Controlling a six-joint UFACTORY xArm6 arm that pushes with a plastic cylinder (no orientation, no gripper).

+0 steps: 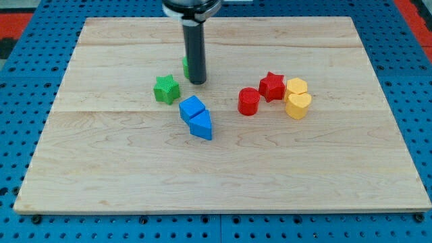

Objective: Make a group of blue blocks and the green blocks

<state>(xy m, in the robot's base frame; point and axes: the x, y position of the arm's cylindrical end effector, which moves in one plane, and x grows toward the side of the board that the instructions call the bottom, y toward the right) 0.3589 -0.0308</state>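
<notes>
My tip (197,82) rests on the wooden board (135,182) just above the middle. A green block (185,66) is mostly hidden behind the rod; only a sliver shows at its left side. A green star block (166,89) lies to the left of my tip and slightly below it. A blue cube-like block (192,108) and a blue wedge-like block (201,125) touch each other just below my tip, close to the green star.
A red cylinder-like block (248,101), a red star block (272,86), a yellow rounded block (296,86) and a yellow heart block (298,105) cluster at the view's right of centre. A blue pegboard (20,81) surrounds the board.
</notes>
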